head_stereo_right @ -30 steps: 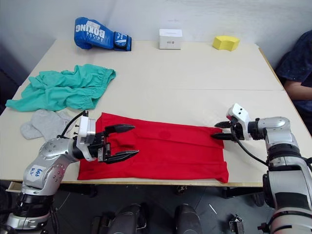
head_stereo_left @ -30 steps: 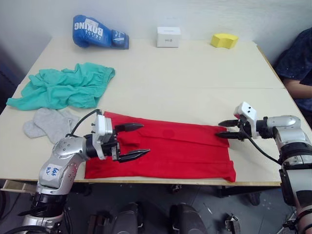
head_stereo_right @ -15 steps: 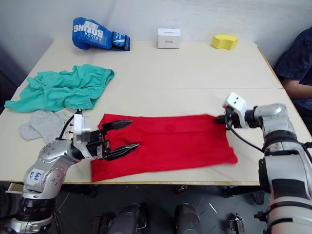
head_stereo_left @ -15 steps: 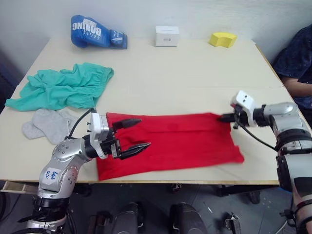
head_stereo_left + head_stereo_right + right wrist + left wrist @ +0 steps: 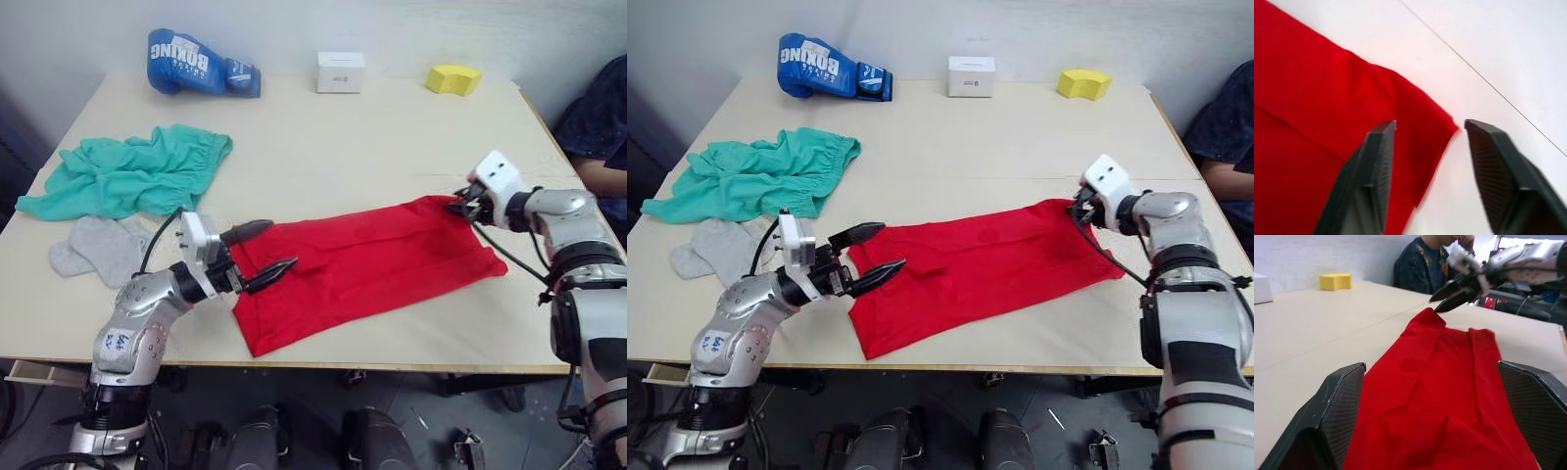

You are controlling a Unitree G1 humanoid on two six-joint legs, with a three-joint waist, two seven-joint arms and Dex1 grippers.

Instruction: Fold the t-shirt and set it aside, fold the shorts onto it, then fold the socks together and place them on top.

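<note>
T-shirt [image 5: 372,269] flat on table [image 5: 392,137]; both tools spread.

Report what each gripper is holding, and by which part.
Nothing is held. The left gripper is open over one end of the t-shirt; the right gripper is open too, with a corner lying loose between its fingers.

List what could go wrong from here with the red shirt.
The right gripper is open at a far corner of the t-shirt, so a close could catch only the edge, or miss. The near corner reaches the table's front edge and could slide off. The left gripper is open over it, holding nothing.
</note>
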